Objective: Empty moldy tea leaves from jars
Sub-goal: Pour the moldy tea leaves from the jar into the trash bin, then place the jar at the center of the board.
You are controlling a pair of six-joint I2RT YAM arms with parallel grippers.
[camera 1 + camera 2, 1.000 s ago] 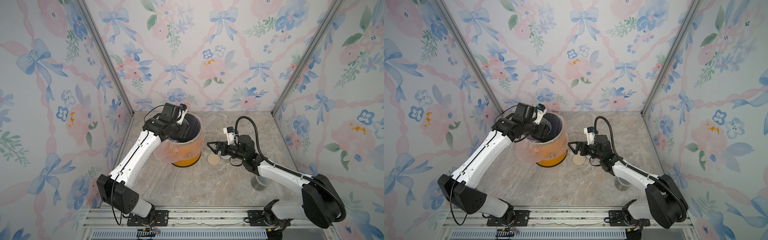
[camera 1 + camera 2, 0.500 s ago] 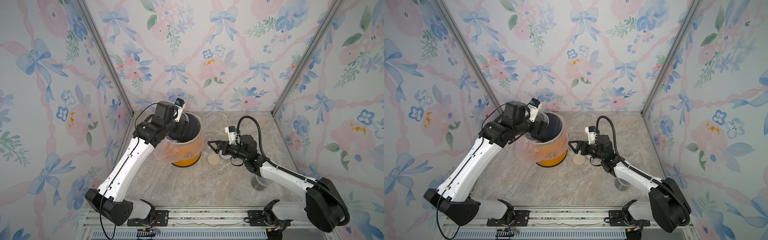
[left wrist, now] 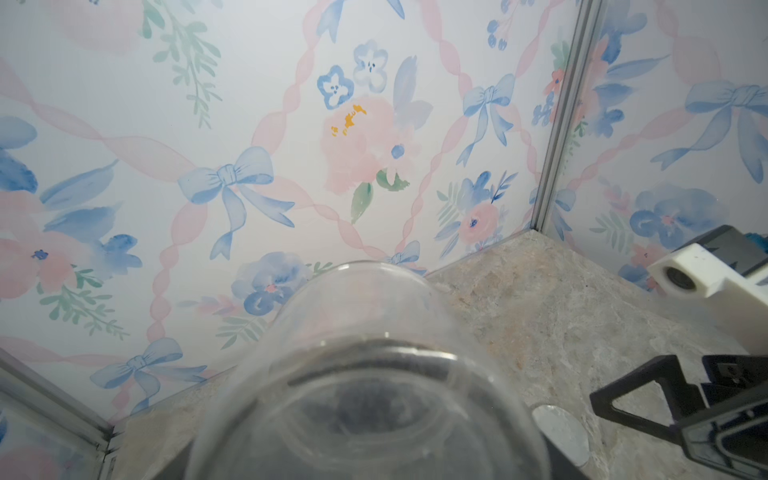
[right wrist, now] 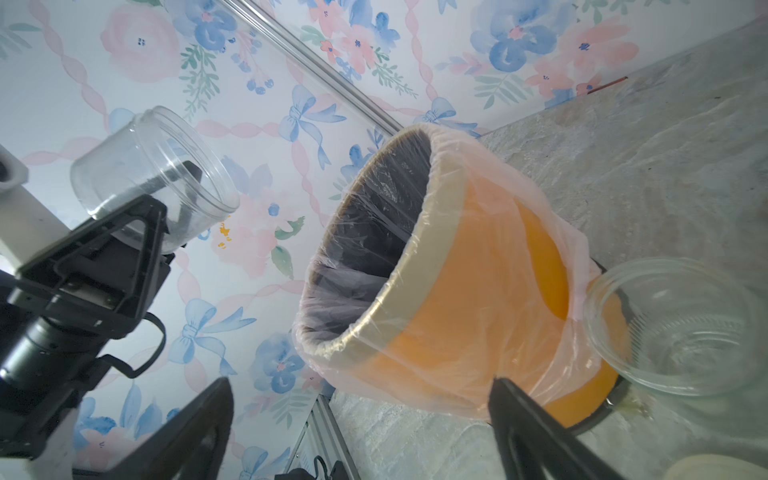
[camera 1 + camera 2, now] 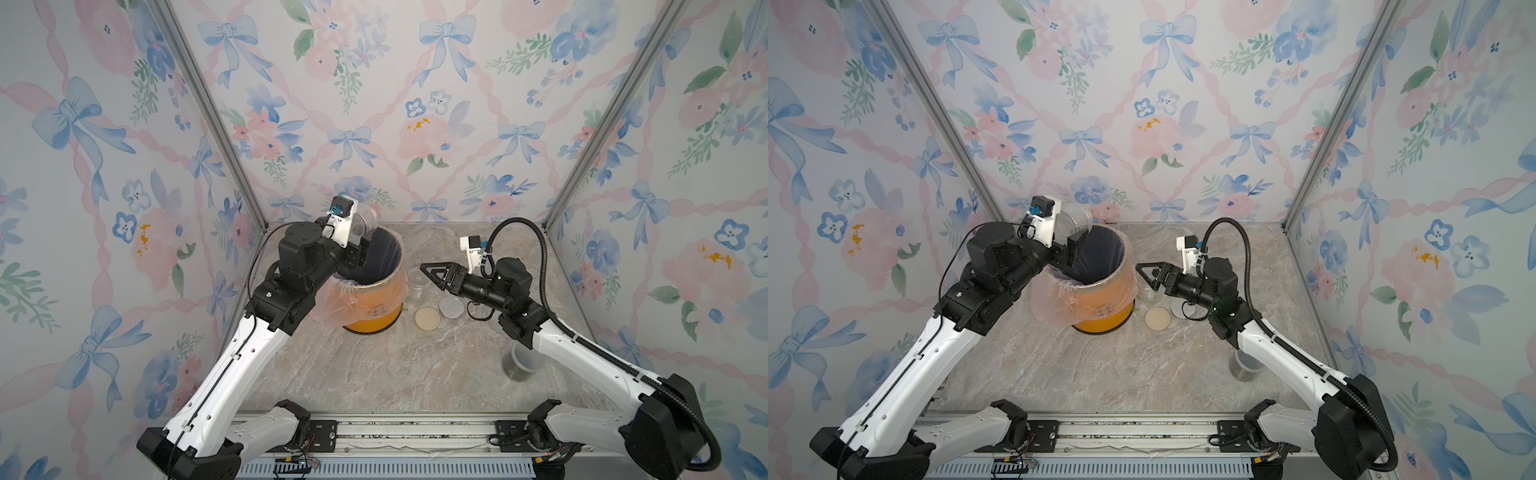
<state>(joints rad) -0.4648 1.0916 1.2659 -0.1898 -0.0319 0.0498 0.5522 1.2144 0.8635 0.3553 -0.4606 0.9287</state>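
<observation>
My left gripper (image 5: 362, 245) is shut on a clear jar (image 5: 365, 219), held tilted above the far-left rim of the orange bin (image 5: 376, 309). That jar (image 4: 153, 174) looks empty apart from a dusty film, and in the left wrist view the jar (image 3: 365, 395) hides the jaws. My right gripper (image 5: 432, 272) hovers open and empty just right of the bin, over a second open, empty jar (image 5: 419, 280) standing on the table. A third jar (image 5: 519, 365), with a grey lid and dark tea leaves (image 5: 515, 372) inside, stands under my right forearm.
A beige lid (image 5: 427, 319) and a silver lid (image 5: 451, 307) lie flat on the marble table between the bin and my right arm. The bin (image 4: 478, 291) has a thin plastic liner over its rim. Floral walls close in the back and both sides.
My left arm has pulled back and swung the jar up out of the bin's mouth to above its far-left rim. My right gripper has risen.
</observation>
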